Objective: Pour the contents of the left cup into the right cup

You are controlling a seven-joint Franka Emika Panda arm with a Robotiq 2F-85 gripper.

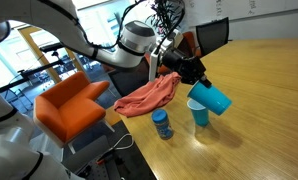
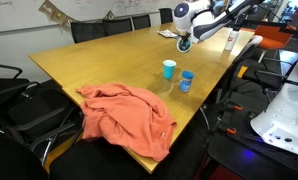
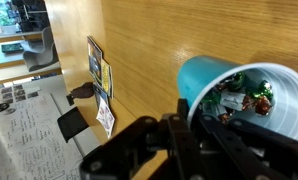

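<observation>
My gripper [image 1: 196, 84] is shut on the left cup [image 1: 216, 99], a teal cup held tilted on its side above the table. In the wrist view the left cup [image 3: 211, 76] shows its whitish inside with small green and red wrapped pieces [image 3: 241, 98] in it, between my dark fingers [image 3: 189, 125]. The right cup [image 1: 199, 113], teal too, stands upright on the table just below and beside the held cup. It also shows in an exterior view [image 2: 169, 69], with my gripper [image 2: 184, 42] above and behind it. The held cup is hard to make out there.
A short blue bottle-like container [image 1: 162, 123] [image 2: 186, 81] stands next to the right cup. An orange cloth [image 1: 147, 95] [image 2: 124, 112] lies on the wooden table [image 2: 99, 60] near its edge. An orange armchair [image 1: 74, 105] and black chairs [image 2: 14, 105] stand around the table.
</observation>
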